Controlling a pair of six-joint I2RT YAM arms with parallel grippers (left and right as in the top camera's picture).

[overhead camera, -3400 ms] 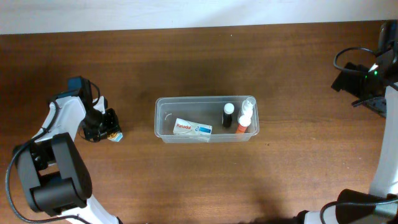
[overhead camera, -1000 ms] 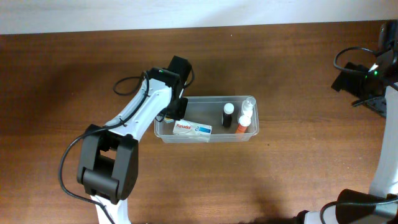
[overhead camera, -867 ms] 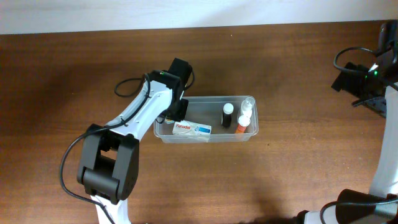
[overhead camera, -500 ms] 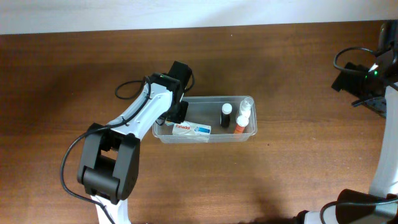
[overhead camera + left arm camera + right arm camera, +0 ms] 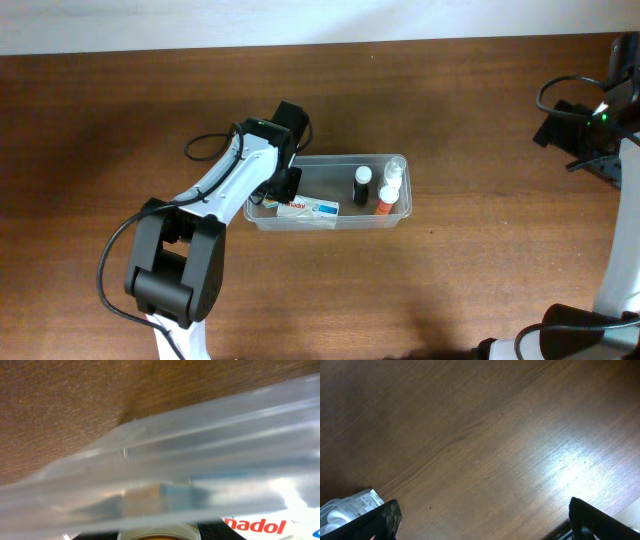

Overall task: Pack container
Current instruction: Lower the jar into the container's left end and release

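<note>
The container (image 5: pixel 330 159) is a clear plastic tub at mid-table. In it lie a white Panadol box (image 5: pixel 310 208), a white-capped black bottle (image 5: pixel 361 186), an orange-and-white bottle (image 5: pixel 385 200) and a clear bottle (image 5: pixel 396 168). My left gripper (image 5: pixel 283 186) reaches into the tub's left end. In the left wrist view it (image 5: pixel 160 537) is opening around a small white item (image 5: pixel 160 533), just behind the tub wall (image 5: pixel 200 435) and beside the Panadol box (image 5: pixel 260 525). My right gripper (image 5: pixel 485 530) is open and empty, over bare table at the far right (image 5: pixel 572 128).
The brown wooden table (image 5: pixel 480 290) runs all round the tub. The right arm's base and cables (image 5: pixel 605 150) stand at the right edge. A clear labelled plastic thing (image 5: pixel 345 507) shows at the lower left of the right wrist view.
My left arm swung from the table's left side to the tub, carrying the small item. In the last second the gripper dipped into the tub's left end and the tub shifted slightly left.
</note>
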